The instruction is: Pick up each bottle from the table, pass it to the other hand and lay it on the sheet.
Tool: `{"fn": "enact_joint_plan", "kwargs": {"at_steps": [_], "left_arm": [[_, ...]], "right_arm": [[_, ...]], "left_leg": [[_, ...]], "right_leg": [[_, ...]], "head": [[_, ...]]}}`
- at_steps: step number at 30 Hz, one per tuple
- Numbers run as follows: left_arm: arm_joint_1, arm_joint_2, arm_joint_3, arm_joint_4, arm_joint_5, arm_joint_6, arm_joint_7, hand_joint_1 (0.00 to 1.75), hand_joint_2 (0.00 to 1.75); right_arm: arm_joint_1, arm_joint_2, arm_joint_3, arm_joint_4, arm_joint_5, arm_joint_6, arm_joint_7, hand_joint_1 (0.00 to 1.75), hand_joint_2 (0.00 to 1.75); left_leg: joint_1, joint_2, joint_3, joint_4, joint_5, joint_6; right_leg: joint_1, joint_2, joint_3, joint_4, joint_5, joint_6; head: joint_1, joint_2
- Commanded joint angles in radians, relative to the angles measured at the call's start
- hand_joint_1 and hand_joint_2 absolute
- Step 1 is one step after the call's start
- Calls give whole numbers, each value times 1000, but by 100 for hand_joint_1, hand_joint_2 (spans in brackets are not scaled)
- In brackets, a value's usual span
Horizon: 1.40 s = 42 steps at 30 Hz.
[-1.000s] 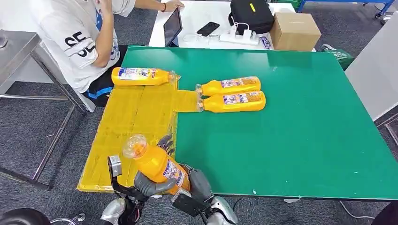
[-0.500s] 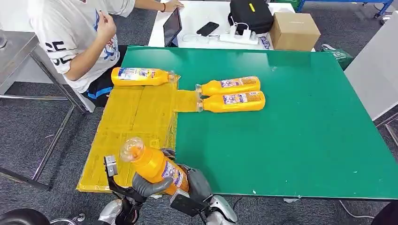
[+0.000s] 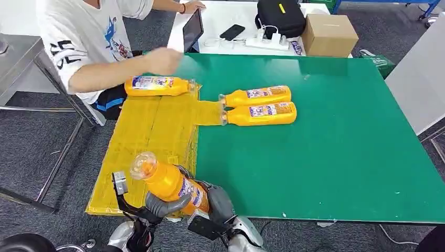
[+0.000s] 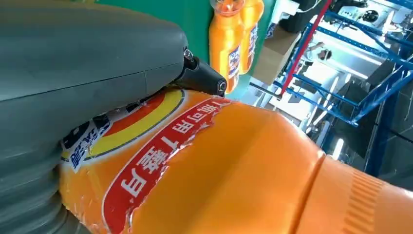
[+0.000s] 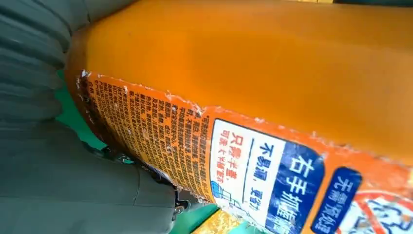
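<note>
An orange bottle (image 3: 170, 182) (image 4: 234, 170) (image 5: 253, 83) is held tilted over the near edge of the yellow sheet (image 3: 149, 128), cap pointing up and left. My left hand (image 3: 160, 205) (image 4: 73, 73) wraps its thumb around the body. My right hand (image 3: 219, 203) (image 5: 58, 185) clasps the bottle's base end. Another bottle (image 3: 157, 85) lies on the sheet's far edge. Two more bottles (image 3: 257, 96) (image 3: 261, 113) lie side by side on the green table (image 3: 325, 142), caps touching a strip of the sheet; the left wrist view shows them too (image 4: 229, 44).
A person in a white T-shirt (image 3: 84, 37) sits at the far left, one hand (image 3: 163, 60) held just above the bottle on the sheet. Behind the green table are a tablet (image 3: 192, 29), a phone (image 3: 232, 32), a black bag (image 3: 281, 17) and a cardboard box (image 3: 329, 34).
The held bottle and both my hands have shifted a little left. The person's arm has swung down, and its hand now hovers over the bottle at the sheet's far edge.
</note>
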Motion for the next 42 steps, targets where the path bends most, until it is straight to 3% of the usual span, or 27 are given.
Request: {"fn": "enact_joint_plan", "kwargs": {"at_steps": [1,3,7,9,12,15,26,32,36,37,42], "left_arm": [[-58,-26,-29,-33,-8,27,6,175,175],[-66,-26,-11,-50,-63,92,-15,175,175],[-126,-26,82,-67,-169,261,-52,175,175],[-161,-22,125,-76,-208,324,-67,175,175],[-237,-12,191,-98,-393,535,-126,175,175],[-297,-8,240,-80,-486,638,-131,175,175],[-431,36,330,72,-704,924,-211,175,175],[-453,61,332,142,-776,956,-204,175,175],[-504,110,282,308,-1044,1073,-118,175,175],[-522,147,228,395,-1236,1159,-57,175,175],[-530,156,230,484,-1303,1171,-63,175,175]], "right_arm": [[-15,2,1,43,2,11,30,0,0],[-6,-7,-30,-24,-38,52,13,0,0],[53,-59,-72,-318,-161,229,-19,0,0],[77,-79,-79,-437,-177,253,-2,0,0],[102,-97,-99,-583,-219,280,23,0,0],[113,-103,-116,-645,-259,298,26,0,0],[146,-109,-142,-723,-288,225,-17,0,0],[162,-106,-152,-784,-310,193,-26,0,0],[156,-86,-171,-860,-401,111,-28,0,0],[159,-82,-185,-886,-439,100,-28,0,0],[166,-85,-200,-912,-466,92,-28,0,0]], "left_leg": [[1,-3,3,1,-2,-1],[1,-3,1,1,-1,-1],[2,-4,0,2,-1,-1],[1,-5,-1,2,0,-1],[2,-3,-1,2,-1,-1],[3,-4,2,4,-2,-2],[1,-3,2,0,0,-2],[1,-2,3,0,0,-2],[1,-2,1,0,1,-1],[1,-2,2,0,0,-2],[1,-1,3,-1,0,-1]], "right_leg": [[2,-5,5,0,-3,-2],[1,-4,2,0,-1,-1],[2,-5,2,1,-2,-2],[2,-6,1,2,-2,-2],[2,-4,1,2,-1,-2],[3,-6,5,3,-3,-3],[1,-3,4,0,-1,-2],[1,-2,4,0,0,-2],[1,-2,2,1,0,-1],[1,-2,3,1,-1,-1],[1,-1,4,0,0,-1]], "head": [[0,0],[0,0],[0,0],[0,0],[0,0],[0,0],[0,0],[0,0],[0,0],[0,0],[0,0]]}}
